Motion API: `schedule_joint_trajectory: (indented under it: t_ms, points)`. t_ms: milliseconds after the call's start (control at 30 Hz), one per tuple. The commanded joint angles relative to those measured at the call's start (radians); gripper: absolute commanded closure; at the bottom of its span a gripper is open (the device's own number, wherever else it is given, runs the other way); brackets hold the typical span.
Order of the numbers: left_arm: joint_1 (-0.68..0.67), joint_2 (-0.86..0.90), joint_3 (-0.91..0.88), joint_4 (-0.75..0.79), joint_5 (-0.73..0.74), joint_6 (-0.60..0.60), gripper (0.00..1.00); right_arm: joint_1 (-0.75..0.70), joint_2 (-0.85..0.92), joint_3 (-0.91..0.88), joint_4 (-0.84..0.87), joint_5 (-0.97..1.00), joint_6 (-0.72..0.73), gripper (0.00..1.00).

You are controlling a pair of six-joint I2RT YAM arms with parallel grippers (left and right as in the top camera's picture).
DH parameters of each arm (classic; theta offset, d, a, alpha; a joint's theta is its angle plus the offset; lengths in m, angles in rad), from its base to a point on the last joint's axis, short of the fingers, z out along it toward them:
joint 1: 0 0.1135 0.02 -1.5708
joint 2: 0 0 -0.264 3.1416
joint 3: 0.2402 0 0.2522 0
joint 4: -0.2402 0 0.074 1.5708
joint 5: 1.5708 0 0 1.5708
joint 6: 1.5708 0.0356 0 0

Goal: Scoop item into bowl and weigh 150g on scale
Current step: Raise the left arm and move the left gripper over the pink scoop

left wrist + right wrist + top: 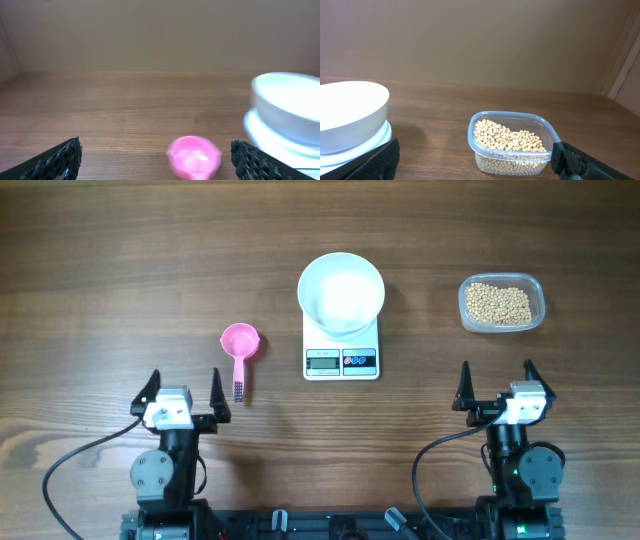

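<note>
The white bowl point(341, 292) sits empty on the white scale point(341, 350) at the table's middle, and shows as bowl point(290, 107) and bowl point(347, 115) in the wrist views. The tan-yellow beans point(499, 302) fill a clear plastic tub point(502, 324) at the right; the right wrist view shows the beans point(507, 137) close ahead. A pink scoop point(240, 345) lies left of the scale, handle toward me, seen again as the scoop point(194, 156). My left gripper point(182, 391) stands open and empty near the front edge. My right gripper point(497, 385) is open and empty too.
Black cables point(70, 470) loop from both grippers back toward the front edge. A plain tan wall backs the wooden table point(120, 270) in both wrist views.
</note>
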Motion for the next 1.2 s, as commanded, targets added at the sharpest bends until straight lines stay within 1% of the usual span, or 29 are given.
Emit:
schedule_joint_trajectory:
  t_ms: [0, 33, 100, 133, 200, 267, 333, 367, 433, 533, 600, 667, 700, 733, 767, 833, 900, 967, 1067, 1100, 1167]
  points:
    - [-0.006, 0.001, -0.006, 0.024, 0.406, -0.390, 0.00, 0.004, -0.004, -0.001, 0.004, -0.013, 0.008, 0.00]
    - [-0.006, 0.001, -0.006, 0.027, 0.486, -0.472, 0.00, 0.004, -0.004, -0.001, 0.004, -0.013, 0.008, 0.00]
    - [-0.006, 0.001, -0.006, 0.047, 0.531, -0.548, 0.00, 0.004, -0.004, -0.001, 0.004, -0.013, 0.008, 0.00]
    - [-0.006, 0.001, -0.006, 0.056, 0.546, -0.574, 0.00, 0.004, -0.004, -0.001, 0.004, -0.013, 0.008, 0.00]
    - [-0.006, 0.001, -0.006, 0.142, 0.597, -0.602, 0.00, 0.004, -0.004, -0.001, 0.004, -0.013, 0.008, 0.00]
    - [-0.006, 0.001, -0.006, 0.317, 0.660, -0.604, 0.00, 0.004, -0.004, -0.001, 0.004, -0.013, 0.008, 0.00]
    - [-0.006, 0.001, -0.003, 0.485, 0.665, -0.620, 0.00, 0.004, -0.004, -0.001, 0.004, -0.013, 0.008, 0.00]
    - [-0.005, 0.001, 0.006, 0.542, 0.662, -0.620, 0.00, 0.004, -0.004, -0.001, 0.004, -0.013, 0.008, 0.00]
    - [-0.005, 0.001, 0.047, 0.567, 0.634, -0.619, 0.00, 0.004, -0.004, -0.001, 0.004, -0.013, 0.008, 0.00]
    - [-0.005, 0.018, 0.132, 0.517, 0.595, -0.613, 0.00, 0.004, -0.004, -0.001, 0.004, -0.013, 0.008, 0.00]
    - [-0.005, 0.063, 0.229, 0.443, 0.594, -0.581, 0.00, 0.004, -0.004, -0.001, 0.004, -0.013, 0.008, 0.00]
    - [0.001, 0.129, 0.338, 0.296, 0.594, -0.553, 0.00, 0.004, -0.004, -0.001, 0.004, -0.013, 0.008, 0.00]
    - [0.006, 0.177, 0.402, 0.192, 0.594, -0.534, 0.00, 0.004, -0.004, -0.001, 0.004, -0.013, 0.008, 0.00]
    - [0.013, 0.250, 0.491, 0.044, 0.595, -0.495, 0.00, 0.004, -0.004, -0.001, 0.004, -0.013, 0.009, 0.00]
    - [0.017, 0.304, 0.550, -0.054, 0.594, -0.462, 0.00, 0.004, -0.004, -0.001, 0.004, -0.013, 0.008, 0.00]
    - [0.021, 0.474, 0.726, -0.317, 0.595, -0.351, 0.00, 0.004, -0.004, -0.001, 0.004, -0.013, 0.009, 0.00]
    - [0.021, 0.631, 0.886, -0.516, 0.595, -0.286, 0.00, 0.004, -0.004, -0.001, 0.004, -0.013, 0.008, 0.00]
    - [0.021, 0.747, 1.005, -0.631, 0.626, -0.284, 0.00, 0.004, -0.004, -0.001, 0.004, -0.013, 0.008, 0.00]
    - [0.021, 0.900, 1.145, -0.747, 0.757, -0.311, 0.00, 0.004, -0.004, -0.001, 0.004, -0.013, 0.008, 0.00]
    - [0.021, 0.943, 1.173, -0.775, 0.803, -0.314, 0.00, 0.004, -0.004, -0.001, 0.004, -0.013, 0.008, 0.00]
    - [0.020, 0.991, 1.191, -0.772, 0.840, -0.318, 0.00, 0.004, -0.004, -0.001, 0.004, -0.013, 0.008, 0.00]
